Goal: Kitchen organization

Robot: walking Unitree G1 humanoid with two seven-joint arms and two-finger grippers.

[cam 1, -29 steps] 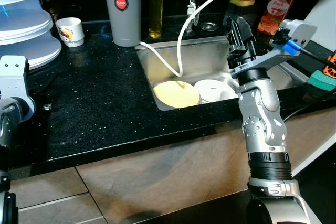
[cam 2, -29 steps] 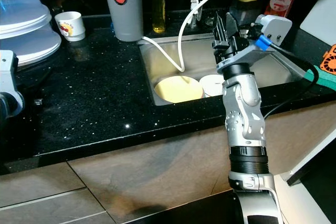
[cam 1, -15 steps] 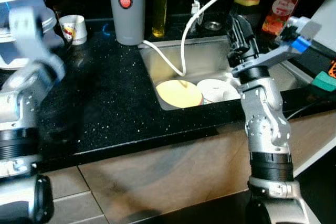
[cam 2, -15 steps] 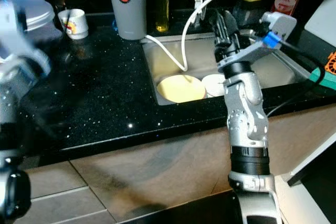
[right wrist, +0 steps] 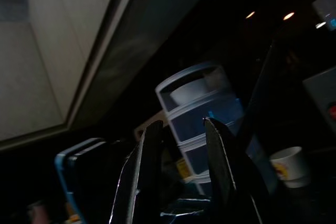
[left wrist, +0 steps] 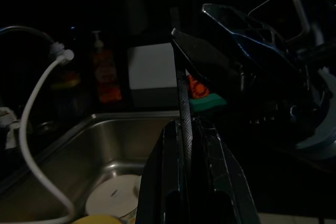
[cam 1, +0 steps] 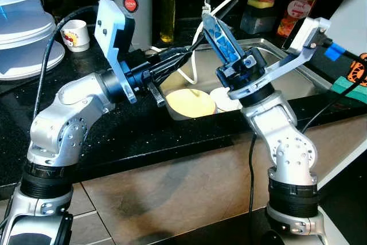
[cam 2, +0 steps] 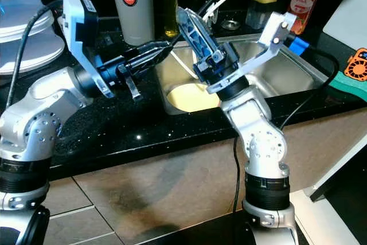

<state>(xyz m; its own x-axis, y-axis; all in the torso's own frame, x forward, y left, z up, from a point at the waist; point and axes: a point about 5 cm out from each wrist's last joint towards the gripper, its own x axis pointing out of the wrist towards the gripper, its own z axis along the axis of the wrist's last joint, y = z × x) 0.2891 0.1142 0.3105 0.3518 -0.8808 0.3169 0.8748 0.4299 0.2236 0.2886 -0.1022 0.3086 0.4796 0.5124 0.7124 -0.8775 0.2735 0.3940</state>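
In the left eye view I have both arms raised in front of the sink (cam 1: 287,67). My left gripper (cam 1: 182,57) reaches across the black counter (cam 1: 86,136) toward the basin with its fingers drawn nearly together and a long thin dark rod between them. My right gripper (cam 1: 221,32) is tilted up and back toward the left one, its fingers narrow and empty; I judge the two are crossing over the basin edge so that one can go down for the dishes. Just below and beyond both fingertips, the sink holds a yellow plate (cam 1: 191,101) and, touching it on the far side, a white plate (cam 1: 221,97). A white hose (cam 1: 198,55) hangs into the basin behind the left fingers.

The right eye view shows the same: the yellow plate (cam 2: 192,97) sits under the right wrist, and a grey filter canister (cam 2: 133,4) stands behind the left gripper. The stacked plastic containers (cam 2: 23,21), well off to the left arm's outer side, look closed; I cannot tell what is inside.

The left wrist view is dark. Past its near-closed fingers (left wrist: 184,145) I make out the basin, the white plate (left wrist: 113,200) below the tips, and a green sponge (left wrist: 207,102) beyond.

The right wrist view looks upward, fingers (right wrist: 149,177) a narrow gap apart, toward the stacked containers (right wrist: 202,114) and a small cup (right wrist: 287,166).
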